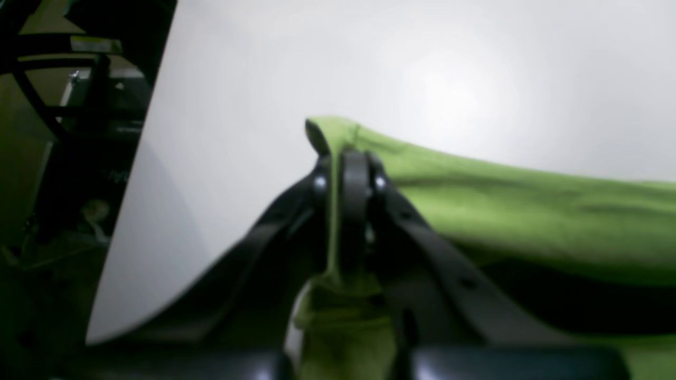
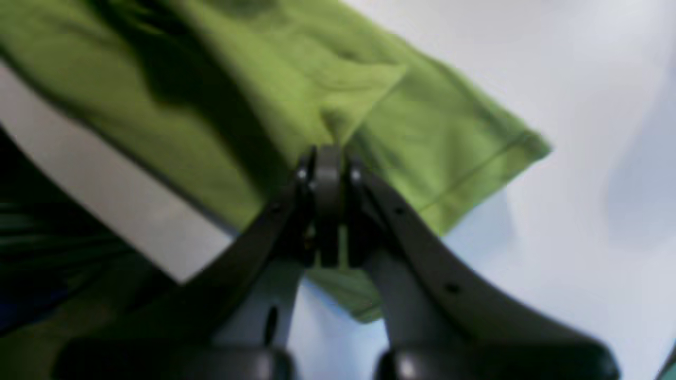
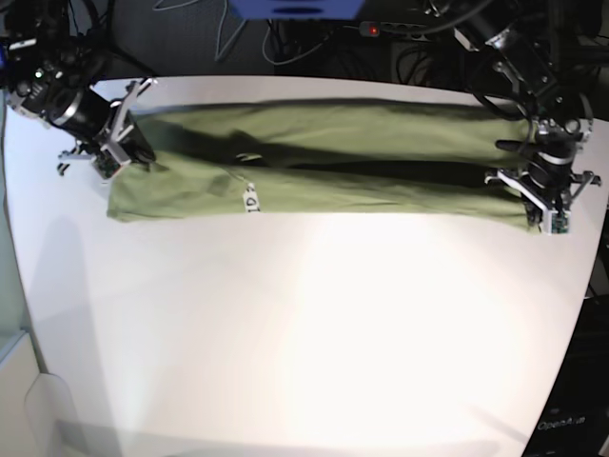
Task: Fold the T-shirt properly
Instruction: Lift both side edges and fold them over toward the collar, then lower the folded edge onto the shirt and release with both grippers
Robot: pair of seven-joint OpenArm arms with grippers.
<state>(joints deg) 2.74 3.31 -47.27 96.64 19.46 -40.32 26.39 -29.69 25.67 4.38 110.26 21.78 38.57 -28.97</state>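
The olive-green T-shirt [image 3: 324,162] lies stretched in a long band across the far half of the white table [image 3: 314,333], with a small white tag [image 3: 251,201] on top. My left gripper [image 3: 530,197] is shut on the shirt's edge at the right end; the left wrist view shows cloth [image 1: 501,211] pinched between its closed fingers [image 1: 355,179]. My right gripper [image 3: 139,152] is shut on the shirt at the left end; the right wrist view shows the fabric [image 2: 338,95] bunched at its tips [image 2: 328,169], a sleeve hem spreading to the right.
Dark cables and equipment [image 3: 285,29] sit behind the table's far edge. The table's right edge lies close to my left gripper. A dark stand [image 1: 68,105] shows off the table in the left wrist view.
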